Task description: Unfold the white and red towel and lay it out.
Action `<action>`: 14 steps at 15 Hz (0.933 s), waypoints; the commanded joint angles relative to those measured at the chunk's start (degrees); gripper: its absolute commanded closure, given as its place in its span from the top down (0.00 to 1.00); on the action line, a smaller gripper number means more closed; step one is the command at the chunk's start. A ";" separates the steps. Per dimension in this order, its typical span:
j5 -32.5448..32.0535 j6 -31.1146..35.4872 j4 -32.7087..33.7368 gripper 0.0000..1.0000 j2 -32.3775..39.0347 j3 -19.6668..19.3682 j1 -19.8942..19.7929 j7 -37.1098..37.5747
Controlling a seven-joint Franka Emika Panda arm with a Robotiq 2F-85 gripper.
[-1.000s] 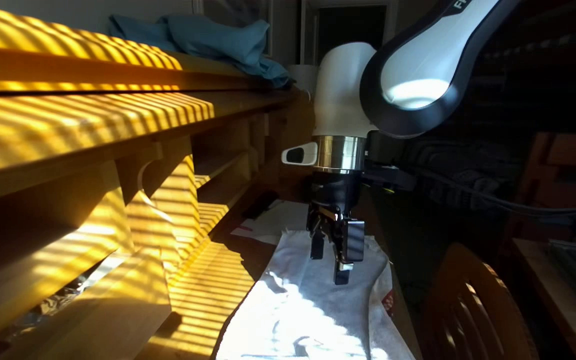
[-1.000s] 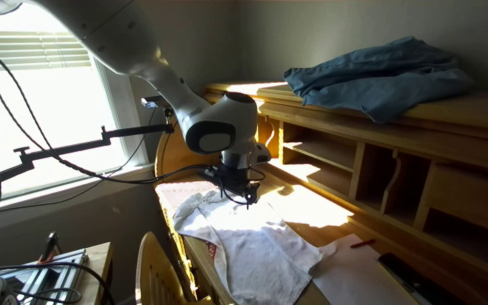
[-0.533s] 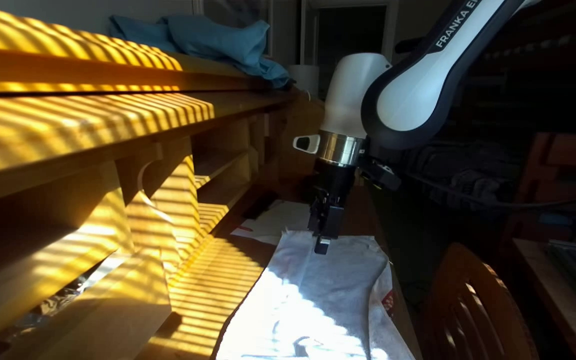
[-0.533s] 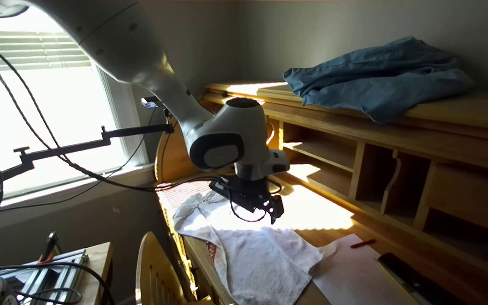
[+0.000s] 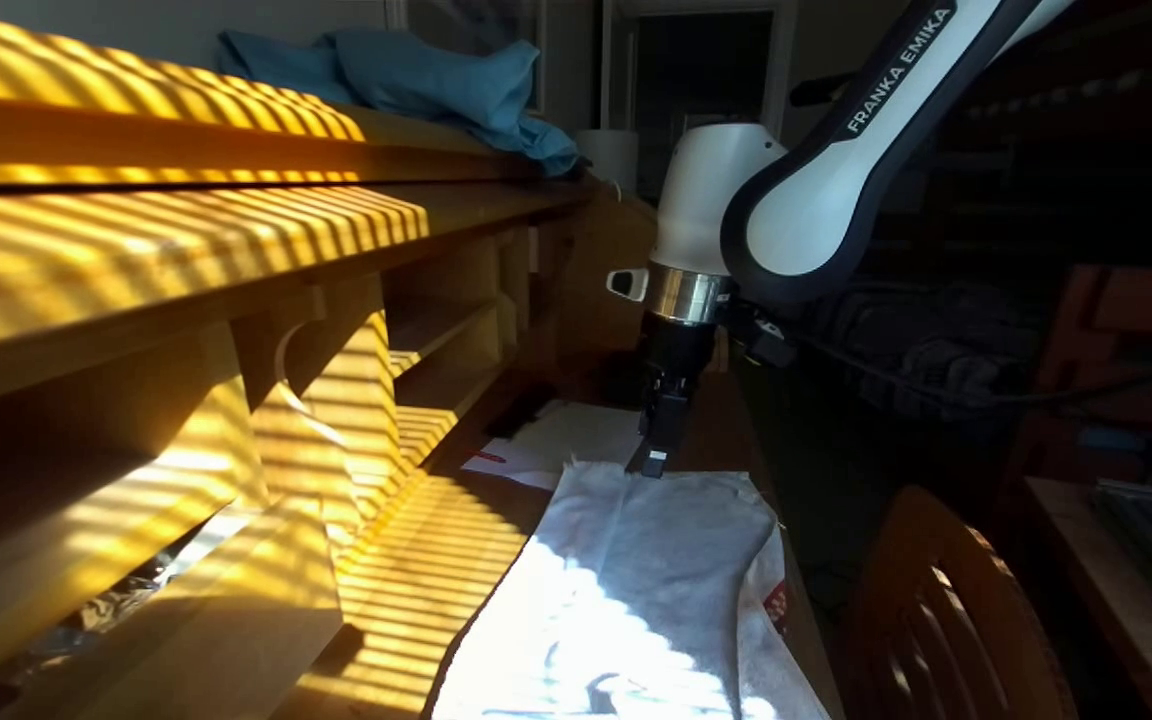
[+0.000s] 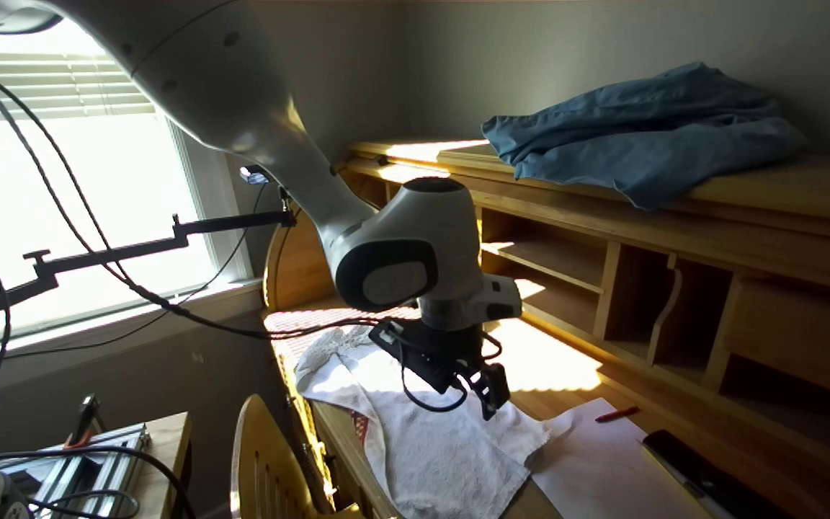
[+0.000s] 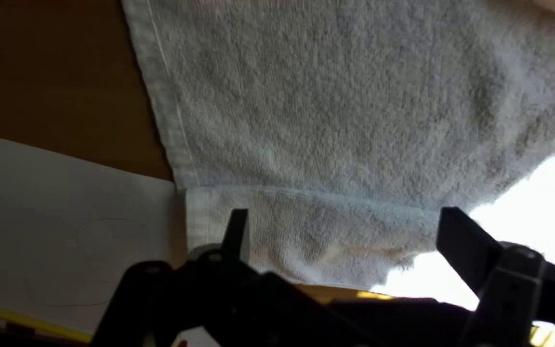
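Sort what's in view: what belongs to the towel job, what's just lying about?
For the job:
white and red towel, mostly white side showing
gripper, open, over the towel

Just lying about:
blue cloth, atop the desk
white paper, near the towel
red stick, probably a pen, by the paper
dark flat item by the paper, can't tell what

The white and red towel (image 6: 436, 454) lies creased on the desk (image 6: 552, 367).

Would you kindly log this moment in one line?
white and red towel: on desk, partly folded | fingers: open, empty, over towel | blue cloth: on upper ledge
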 commanded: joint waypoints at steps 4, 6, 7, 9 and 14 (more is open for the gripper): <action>-1.02 -0.54 0.36 1.00 0.00 1.26 -1.44 0.80; -1.12 -0.91 2.64 1.00 2.31 1.46 -2.65 -1.61; -3.13 -0.93 3.38 1.00 3.09 0.06 -2.15 -1.07; -2.16 -0.63 5.44 1.00 5.01 1.05 -4.16 -3.77; -1.02 -1.11 11.32 1.00 9.51 4.52 -9.07 -10.73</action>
